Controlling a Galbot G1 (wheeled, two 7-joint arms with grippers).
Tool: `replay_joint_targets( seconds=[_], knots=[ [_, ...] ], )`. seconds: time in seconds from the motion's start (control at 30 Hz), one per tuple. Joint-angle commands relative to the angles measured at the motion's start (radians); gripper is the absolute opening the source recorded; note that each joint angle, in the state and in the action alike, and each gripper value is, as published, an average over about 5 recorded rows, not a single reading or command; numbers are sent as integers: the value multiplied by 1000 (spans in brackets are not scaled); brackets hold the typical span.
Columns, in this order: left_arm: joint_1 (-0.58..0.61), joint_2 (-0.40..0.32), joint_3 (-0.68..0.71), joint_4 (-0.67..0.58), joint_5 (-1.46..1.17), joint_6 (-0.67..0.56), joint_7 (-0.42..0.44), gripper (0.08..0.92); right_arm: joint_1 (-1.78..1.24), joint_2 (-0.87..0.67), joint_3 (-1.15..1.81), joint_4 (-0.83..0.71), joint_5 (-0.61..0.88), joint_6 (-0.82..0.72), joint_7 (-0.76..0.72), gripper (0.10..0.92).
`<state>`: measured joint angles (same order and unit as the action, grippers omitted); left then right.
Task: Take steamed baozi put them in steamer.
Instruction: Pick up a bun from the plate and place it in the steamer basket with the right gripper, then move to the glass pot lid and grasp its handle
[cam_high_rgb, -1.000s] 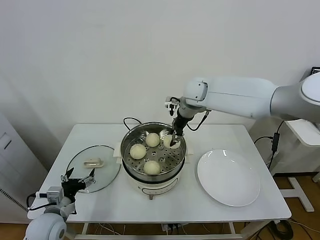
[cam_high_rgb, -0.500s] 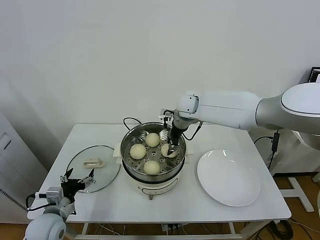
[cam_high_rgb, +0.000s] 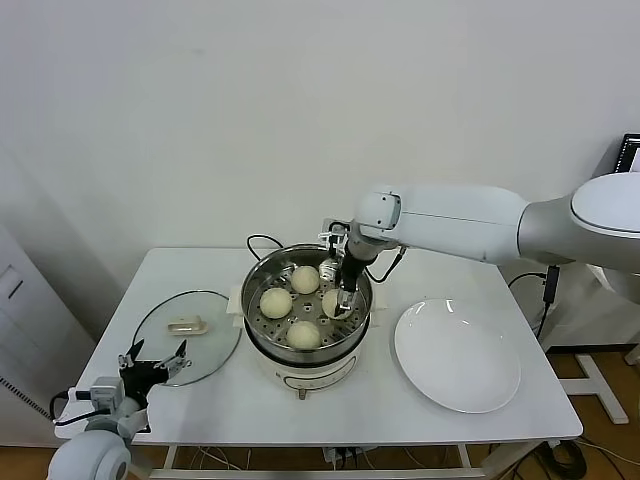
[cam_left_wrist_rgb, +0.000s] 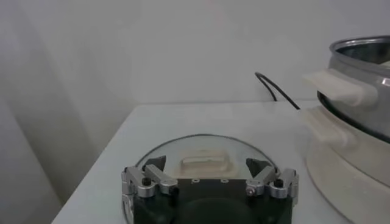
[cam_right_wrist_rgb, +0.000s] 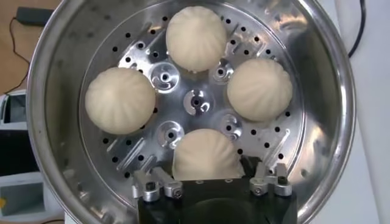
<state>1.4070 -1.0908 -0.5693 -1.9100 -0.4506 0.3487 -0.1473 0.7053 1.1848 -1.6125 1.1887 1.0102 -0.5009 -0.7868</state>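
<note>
The steamer (cam_high_rgb: 250, 305) is a shiny steel basket on a white pot base at the table's middle. Several cream-white baozi lie on its perforated bottom: one at the back (cam_high_rgb: 305, 279), one on the left (cam_high_rgb: 275, 301), one at the front (cam_high_rgb: 304, 333) and one on the right (cam_high_rgb: 331, 301). My right gripper (cam_high_rgb: 344, 300) reaches down inside the basket. In the right wrist view the gripper (cam_right_wrist_rgb: 207, 175) is open, its fingers on either side of the nearest baozi (cam_right_wrist_rgb: 206, 155), which rests on the steamer's bottom (cam_right_wrist_rgb: 195, 100). My left gripper (cam_high_rgb: 155, 362) is open and empty near the table's front left edge.
A flat white plate (cam_high_rgb: 457, 355) lies to the right of the steamer. A round glass lid (cam_high_rgb: 190, 330) lies to its left, just beyond my left gripper (cam_left_wrist_rgb: 205, 165). A black cord (cam_high_rgb: 258, 240) runs behind the pot.
My right gripper has come down into the steamer with the baozi, which now rests on the bottom. The left arm has hardly moved.
</note>
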Motion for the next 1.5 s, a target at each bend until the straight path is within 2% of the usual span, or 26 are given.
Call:
replay_joint_targets(
  seconds=[0.03, 0.23, 0.4, 0.63, 0.8, 1.1, 1.5],
  knots=[
    [5, -11, -12, -25, 0, 9, -1, 823, -55, -251, 323, 45, 24, 28, 92, 821],
    [5, -9, -17, -31, -1, 11, -2, 823, -233, -420, 641, 116, 26, 115, 271, 823],
    [10, -9, -18, -39, 1, 12, 0, 823, -537, -511, 990, 174, -49, 203, 453, 823],
    [11, -2, -6, -59, 10, 9, 9, 823, -924, -566, 1341, 247, -143, 369, 709, 823],
    [16, -2, -3, -75, 26, 5, 18, 823, -1211, -493, 1610, 289, -282, 469, 828, 823],
    [33, -8, 11, -89, 60, -5, 29, 823, -1544, -271, 1950, 295, -490, 651, 850, 823],
    [19, 2, 25, -80, 121, -26, 46, 823, -1813, -35, 2203, 349, -545, 695, 663, 823]
  ],
)
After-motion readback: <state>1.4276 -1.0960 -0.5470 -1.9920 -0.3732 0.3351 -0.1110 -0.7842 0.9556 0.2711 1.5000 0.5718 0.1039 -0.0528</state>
